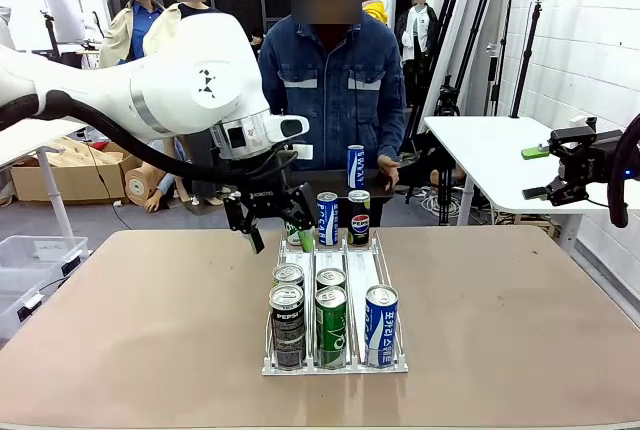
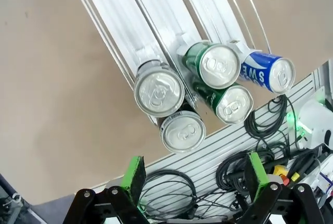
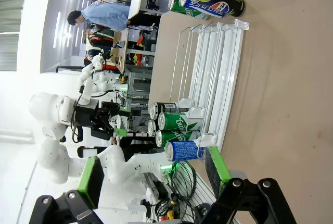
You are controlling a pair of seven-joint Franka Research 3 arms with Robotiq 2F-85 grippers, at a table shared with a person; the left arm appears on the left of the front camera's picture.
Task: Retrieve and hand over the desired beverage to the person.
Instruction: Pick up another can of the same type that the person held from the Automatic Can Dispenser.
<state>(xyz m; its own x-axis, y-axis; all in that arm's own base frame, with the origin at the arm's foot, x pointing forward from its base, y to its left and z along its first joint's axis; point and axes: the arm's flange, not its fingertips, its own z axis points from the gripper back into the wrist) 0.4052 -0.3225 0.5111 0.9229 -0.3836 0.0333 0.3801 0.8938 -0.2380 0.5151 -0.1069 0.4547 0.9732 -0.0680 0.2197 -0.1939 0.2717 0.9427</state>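
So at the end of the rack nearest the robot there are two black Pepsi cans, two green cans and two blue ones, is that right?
Not quite: there is just one blue can at that end, alone in its lane. The two black Pepsi cans and two green cans are as you say. The front view shows it.

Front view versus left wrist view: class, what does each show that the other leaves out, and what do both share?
Front view adds: the person in a denim jacket across the table, the far cans, the open right gripper off to the side. Left wrist view adds: cables below the table edge. Shared: the white rack, its five near cans, the open left gripper.
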